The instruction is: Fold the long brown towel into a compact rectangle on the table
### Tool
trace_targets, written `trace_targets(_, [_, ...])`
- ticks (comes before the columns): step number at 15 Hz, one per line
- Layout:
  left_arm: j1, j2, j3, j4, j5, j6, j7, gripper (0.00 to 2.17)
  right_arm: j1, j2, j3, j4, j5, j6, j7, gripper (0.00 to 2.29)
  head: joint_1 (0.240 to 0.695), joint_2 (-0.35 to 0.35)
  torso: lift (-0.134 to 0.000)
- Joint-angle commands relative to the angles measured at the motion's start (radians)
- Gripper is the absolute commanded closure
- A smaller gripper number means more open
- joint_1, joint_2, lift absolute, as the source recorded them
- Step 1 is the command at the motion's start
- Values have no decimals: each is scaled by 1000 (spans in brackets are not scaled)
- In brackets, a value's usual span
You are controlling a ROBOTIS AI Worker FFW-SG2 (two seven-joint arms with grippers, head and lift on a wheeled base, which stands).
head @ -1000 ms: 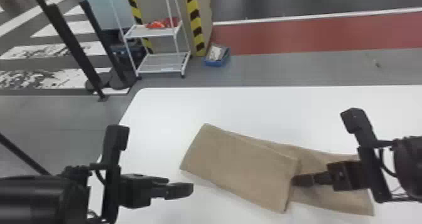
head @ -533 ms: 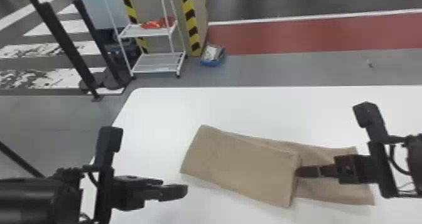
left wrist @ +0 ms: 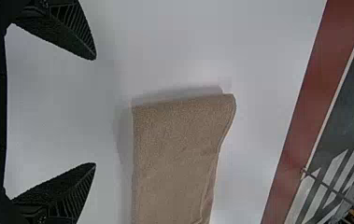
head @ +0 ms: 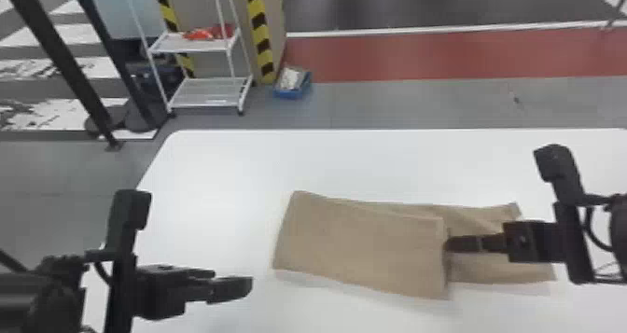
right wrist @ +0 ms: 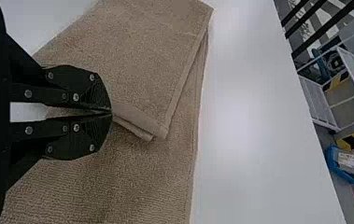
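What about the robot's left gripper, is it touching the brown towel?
Apart: the head view shows white table between the left gripper and the towel.

The head view looks forward and down from behind the towel [head: 359, 248], the farthest back of the three, taking in the table [head: 396, 164] and floor. The left wrist view looks down and across from nearby, facing the towel's left end and the red strip [head: 420, 57] beyond, also in the head view. The right wrist view looks closest, over the towel's folded-back edge; it shares that edge, the rack [head: 205, 92] and blue bin [head: 292, 93] beyond the towel with the head view.
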Motion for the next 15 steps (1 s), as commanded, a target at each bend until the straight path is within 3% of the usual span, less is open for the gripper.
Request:
trace_targets(1, [0, 0, -1, -1, 0, 4, 0, 70, -3, -1, -24, -5, -2, 2, -1, 1031, 695, 102, -124])
trace_targets(7, [5, 0, -3, 2, 0, 4, 2, 70, 3, 9, 26, 57, 30, 2, -29, 1018, 695, 92, -124])
trace_targets(11, [5, 0, -3, 4, 0, 4, 3, 70, 12, 12, 28, 60, 28, 2, -43, 596, 695, 99, -124])
trace_targets(15, [5, 0, -3, 2, 0, 4, 5, 70, 20, 13, 11, 40, 10, 2, -43, 545, 695, 100, -124])
